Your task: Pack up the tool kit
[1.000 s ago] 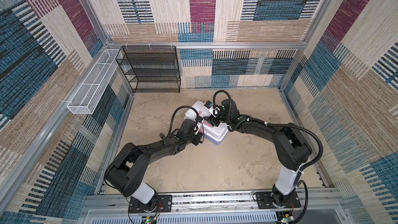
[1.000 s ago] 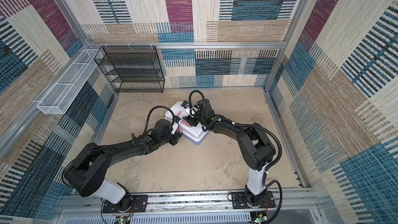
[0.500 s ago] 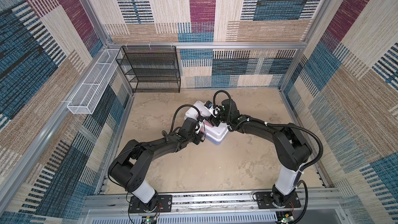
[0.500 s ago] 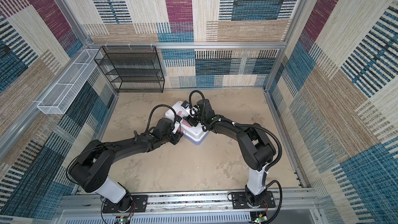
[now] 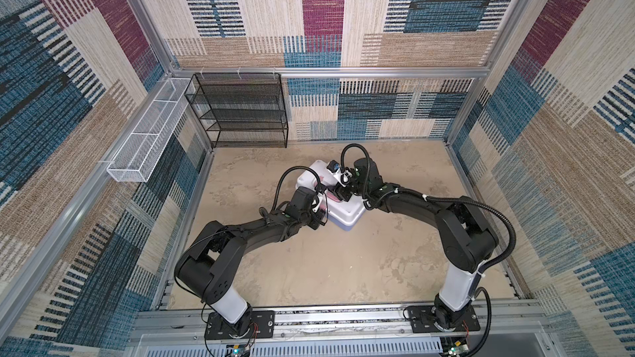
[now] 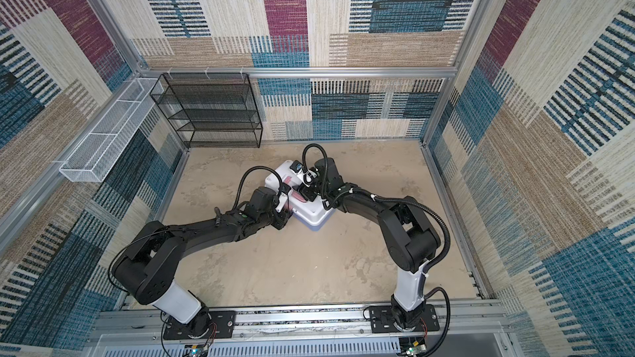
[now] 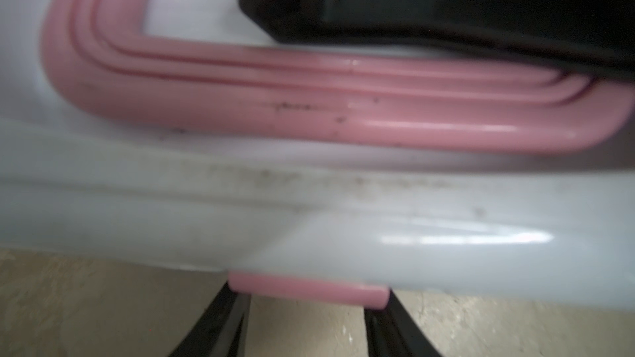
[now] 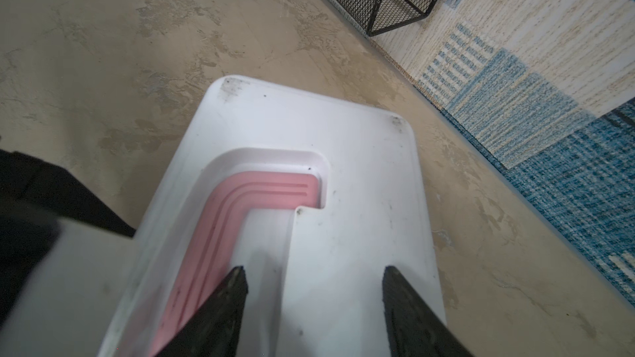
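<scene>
Both top views come to me bright and evenly lit, sharp; only soft, short shadows lie on the floor (image 5: 309,269) around the tool kit (image 5: 347,213). The left wrist view is heavily blurred, with 1 white glare streak on the tool kit's lid (image 7: 464,236) near the pink latch (image 7: 307,290). The right wrist view is sharp at the tool kit's far end, soft nearer.
</scene>
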